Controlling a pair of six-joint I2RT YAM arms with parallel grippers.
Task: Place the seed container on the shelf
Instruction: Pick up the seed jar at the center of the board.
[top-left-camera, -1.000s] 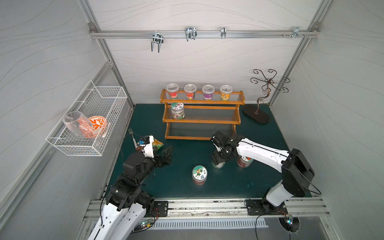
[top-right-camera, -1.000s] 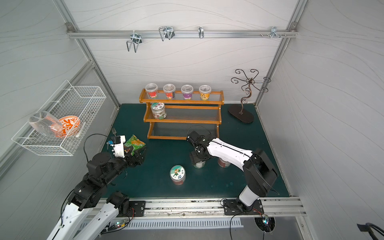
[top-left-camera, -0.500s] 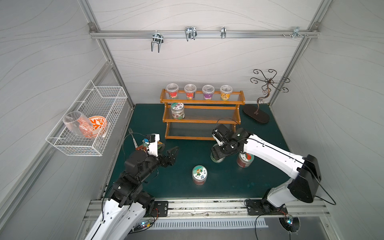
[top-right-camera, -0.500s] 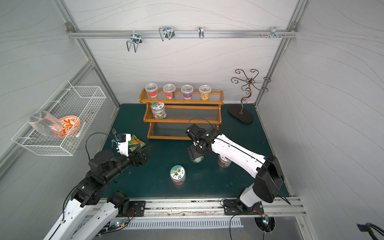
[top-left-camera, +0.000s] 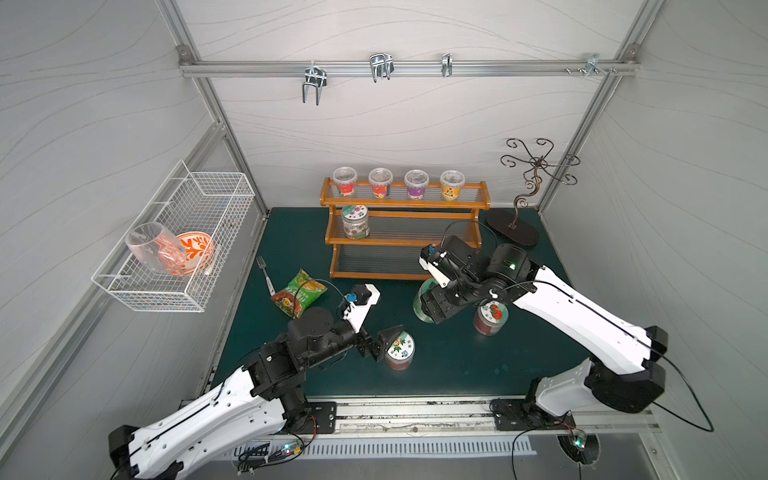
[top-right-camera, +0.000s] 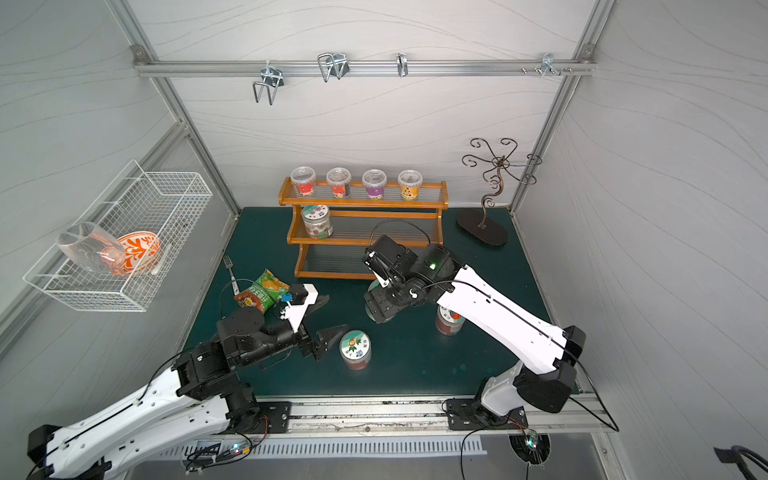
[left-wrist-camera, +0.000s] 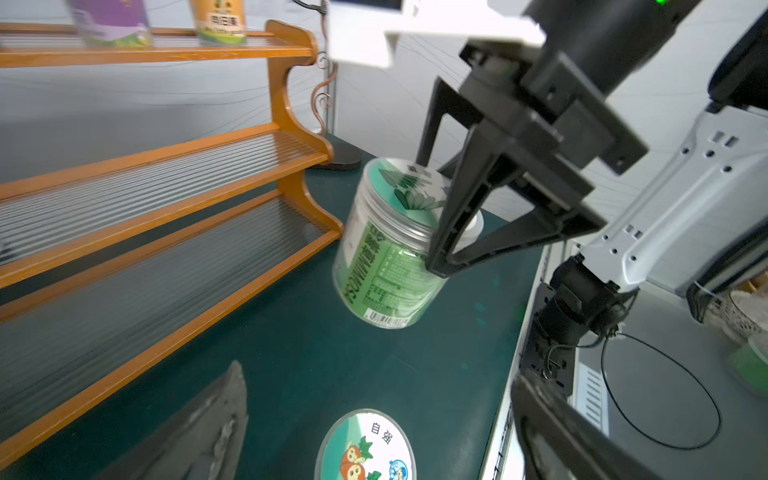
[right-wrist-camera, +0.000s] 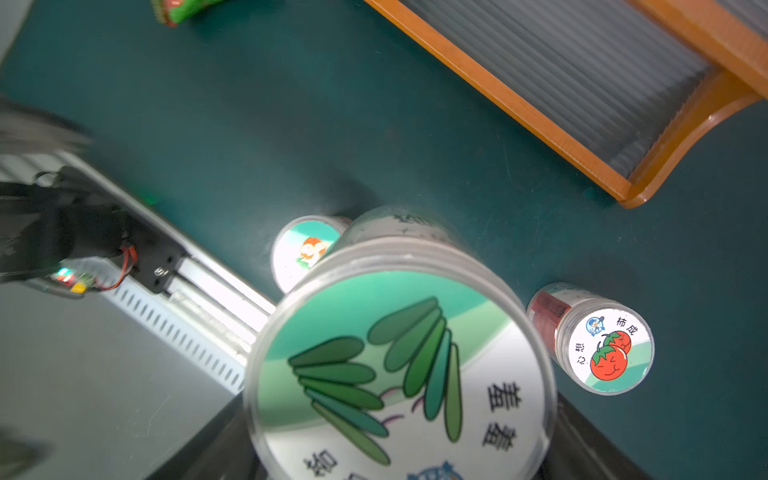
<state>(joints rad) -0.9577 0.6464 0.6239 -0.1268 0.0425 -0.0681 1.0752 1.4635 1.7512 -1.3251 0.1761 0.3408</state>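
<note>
Jaws spread wide and gripping nothing, the left tool (top-right-camera: 336, 313) hovers low over the near part of the dark green counter (top-left-camera: 457, 365), just beside the carrot-lid jar (top-left-camera: 400, 348), which stands upright. A little farther in, the right tool (top-left-camera: 432, 305) is clamped on the seed container (left-wrist-camera: 382, 266), a clear jar with a green label and green leaves drawn on its lid. The left wrist view shows it tilted and lifted clear of the counter, one black finger pressed along its side, in front of the right end of the shelf's lowest tier. Just beside the right tool, the tomato-lid jar (top-left-camera: 490, 316) stands upright on the counter. On the left side, beyond the left tool, a green and red snack bag (top-left-camera: 299, 293) lies flat, with a fork (top-left-camera: 266, 274) near it by the counter's edge. The shelf (top-left-camera: 374, 275), an orange-brown stepped rack with ribbed clear tiers, stands at the back centre. A patterned jar (top-left-camera: 355, 222) sits at the left end of its middle tier, and four small cups (top-left-camera: 380, 182) line its top tier. Right of it stands a dark scrollwork stand (top-left-camera: 513, 226) on an oval base. On the left wall, a white wire basket (top-left-camera: 174, 291) holds a glass (top-left-camera: 151, 249) lying on its side and an orange-patterned bowl (top-left-camera: 193, 251).
</note>
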